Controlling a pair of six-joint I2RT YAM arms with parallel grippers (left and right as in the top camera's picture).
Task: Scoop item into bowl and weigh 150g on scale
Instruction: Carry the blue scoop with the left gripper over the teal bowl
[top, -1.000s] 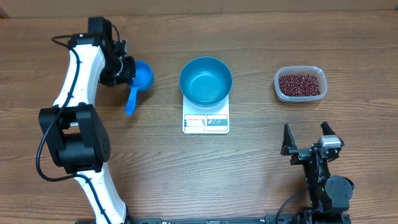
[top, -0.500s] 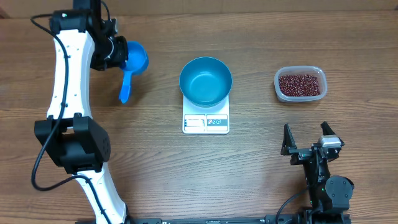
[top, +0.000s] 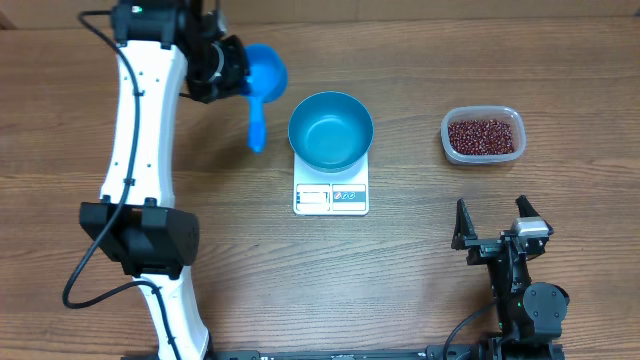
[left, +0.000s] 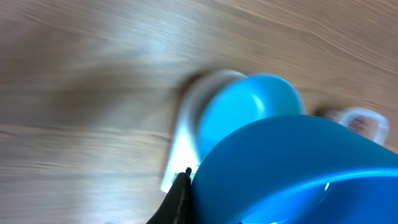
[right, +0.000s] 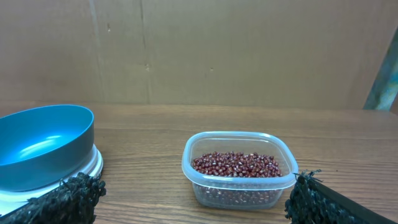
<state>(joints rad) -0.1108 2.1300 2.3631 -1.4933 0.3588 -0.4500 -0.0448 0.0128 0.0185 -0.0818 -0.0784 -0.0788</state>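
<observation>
Where wood-grain bench (top: 420, 280) meets a plain brown wall (right: 217, 50): teal bowl (top: 331, 130) seated on white scale (top: 331, 198), centre; beans (top: 483, 136) in clear tub (top: 445, 132), well right of it. Left tool (top: 232, 72) clenched on blue scoop (top: 265, 75), just beside bowl. Right tool (top: 493, 222) released, empty, near tub.

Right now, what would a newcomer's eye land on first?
The left end effector, at top left, holds a small blue plastic scoop beside the round teal bowl, which sits empty on the white digital scale. A clear plastic tub of dark red-brown beans sits at right.
</observation>
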